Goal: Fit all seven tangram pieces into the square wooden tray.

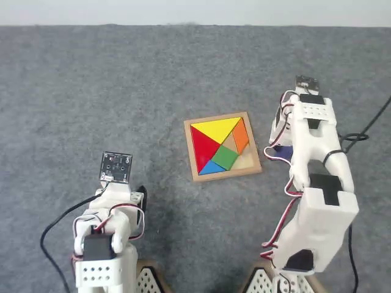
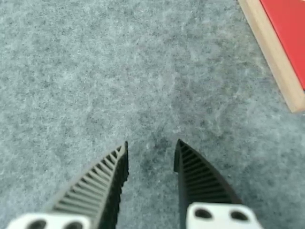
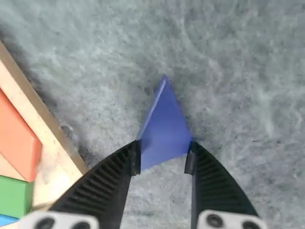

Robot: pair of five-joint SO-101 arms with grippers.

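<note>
Clamped between the ribbed jaws of the right gripper (image 3: 163, 155): a dark blue triangle (image 3: 164, 124), held by its two slanted sides, apex pointing away from the wrist. Cannot tell whether lifted or resting on the grey carpet (image 3: 228, 57). Just beside it, from the right wrist, the pale rim of the wooden tray (image 3: 38, 124), with an orange piece (image 3: 16, 138) and a green piece (image 3: 14, 195) inside that rim.

From above, more of the same tray: yellow triangle (image 1: 217, 129) along the far edge, red triangle (image 1: 201, 149) on the left, small blue triangle (image 1: 212, 166) at the near edge, an empty slot (image 1: 231, 143) in the middle, and a bare patch of wood at the near right corner. Dark blue triangle barely visible from up there, tucked under the wrist just off the tray's right edge.

Right arm (image 1: 317, 183) stretched forward alongside the tray's right side, wrist bent downward.

Left gripper (image 2: 151, 145) open, jaws parted over plain carpet with nothing between them; at the edge of that wrist view, a corner of the tray and a slice of red. Left arm (image 1: 104, 238) folded back close to its base, jaws pointing down, well apart from the tray.
</note>
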